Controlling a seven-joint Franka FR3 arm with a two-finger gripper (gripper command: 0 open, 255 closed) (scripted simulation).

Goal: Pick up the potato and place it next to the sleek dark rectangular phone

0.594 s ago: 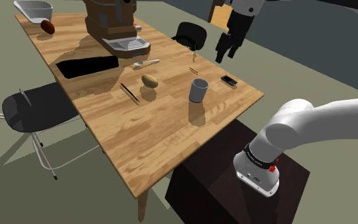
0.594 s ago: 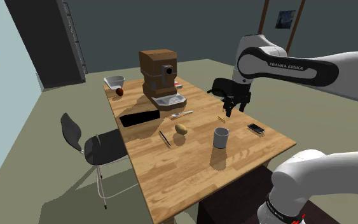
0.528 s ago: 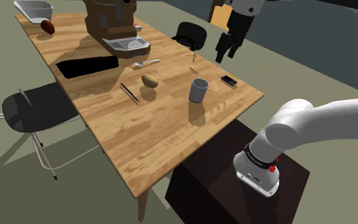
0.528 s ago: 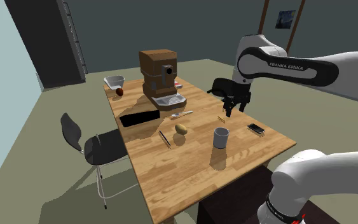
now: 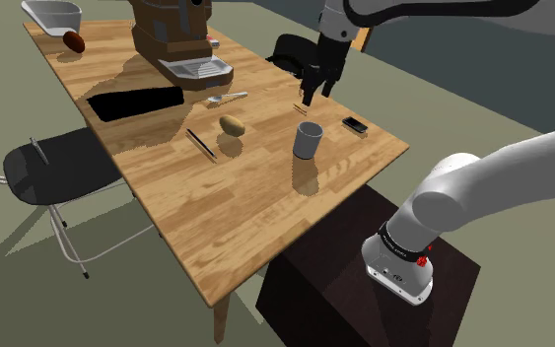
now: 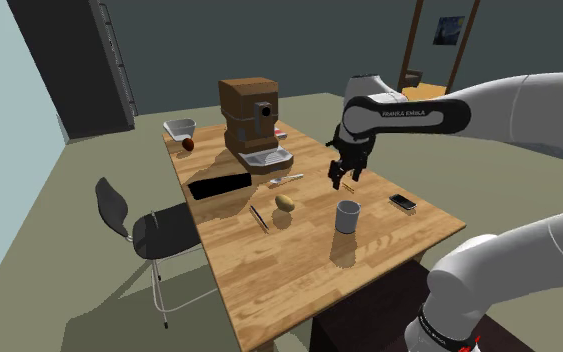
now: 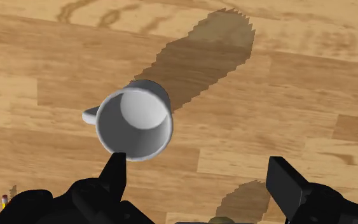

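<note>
Over the table, gripper (image 5: 312,97) (image 6: 337,180) (image 7: 198,167): your black gripper hangs in the air, pointing down at the wooden top and touching nothing.
Fingers (image 7: 117,167): they stand wide apart with only bare wood between them; you are holding nothing.
Potato (image 5: 232,125) (image 6: 285,203): it lies untouched on the table (image 5: 255,197) (image 6: 269,260) near the middle. In the shoulder view it is left of the gripper and well apart from it.
Phone (image 5: 355,124) (image 6: 402,202): a small dark rectangle lying flat close to the table's edge, on the far side of the cup from the potato.
Cup (image 5: 309,140) (image 6: 347,216) (image 7: 135,122): a grey cup stands upright between potato and phone. From the wrist you look down into its open mouth, just ahead of one finger.
Pen (image 5: 201,144) (image 6: 259,217): a thin dark stick lies near the potato, on the side away from the cup.
Coffee machine (image 5: 172,34) (image 6: 250,125): a brown machine stands further along the table, past the potato.
Dark slab (image 5: 135,103) (image 6: 219,186): a flat black rectangle lies beside the machine's base.
Chair (image 5: 53,168) (image 6: 159,230): a black chair stands at the table's long side.
</note>
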